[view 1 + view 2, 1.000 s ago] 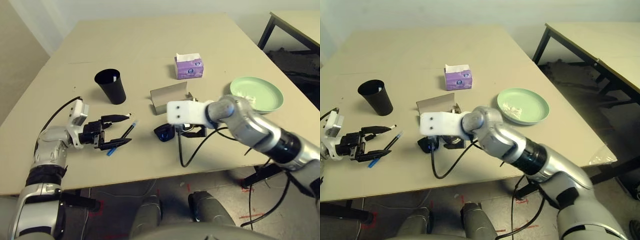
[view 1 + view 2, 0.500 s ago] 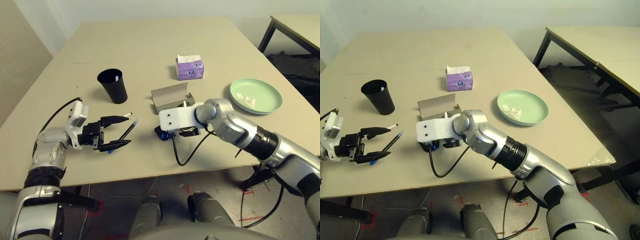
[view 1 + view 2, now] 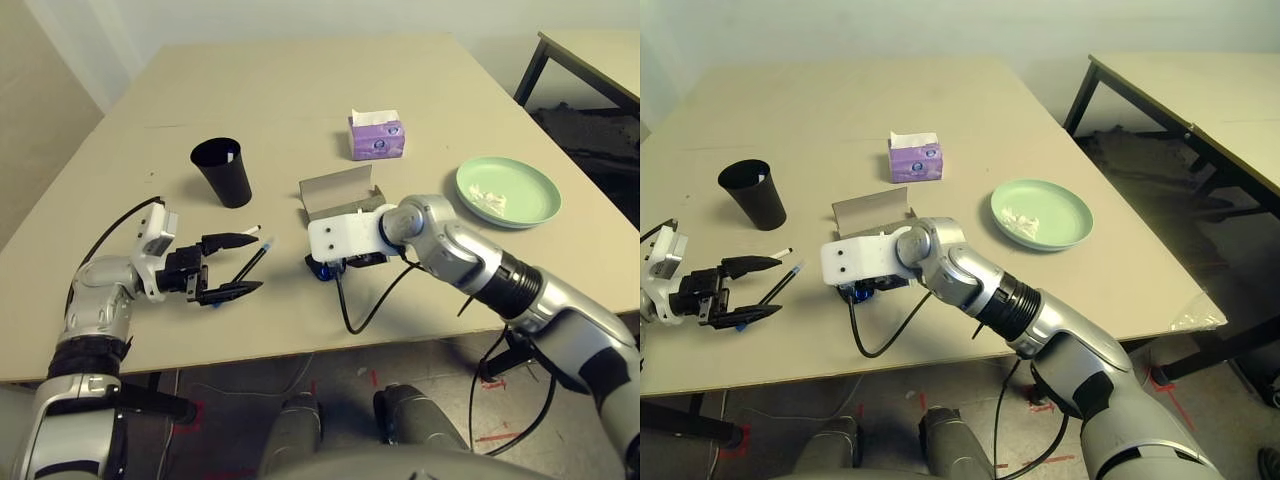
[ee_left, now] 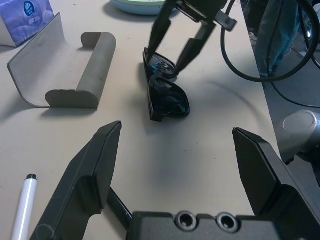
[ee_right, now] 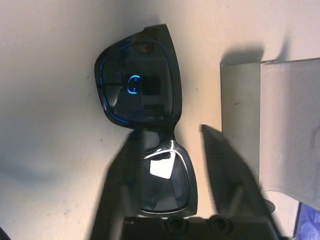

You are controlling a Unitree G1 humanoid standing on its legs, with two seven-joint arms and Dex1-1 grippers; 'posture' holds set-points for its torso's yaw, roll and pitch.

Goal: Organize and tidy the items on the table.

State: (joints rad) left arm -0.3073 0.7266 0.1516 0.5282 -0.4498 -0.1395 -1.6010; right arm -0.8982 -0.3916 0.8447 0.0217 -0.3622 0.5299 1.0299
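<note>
The right gripper (image 4: 176,42) hangs at a slant over the folded dark sunglasses with black plastic frame (image 4: 166,90), its two black fingers spread and straddling one lens. That stance suits a grasp across the frame, though the fingers are not yet closed on it. The sunglasses lie flat on the large light beige matte table (image 3: 300,100), just near of the open grey glasses case (image 3: 338,192). The case stands with its lid raised, likely so the sunglasses can go straight into it.

The left gripper (image 3: 238,265) rests low over the table on the near left, fingers wide apart and holding nothing. Between its fingertips lie a white-black marker (image 3: 251,230) and a thin blue pen (image 3: 250,264), the pen slanting forward and to the right. A tall black cup (image 3: 222,172) stands upright farther back on the left, an obvious holder for both writing tools, which may explain why this arm waits beside them.

The purple tissue pack (image 3: 376,135) sits upright beyond the case. On the far right, a pale green round plate (image 3: 505,190) holds a crumpled white tissue (image 3: 490,195), apparently gathered there as rubbish.
</note>
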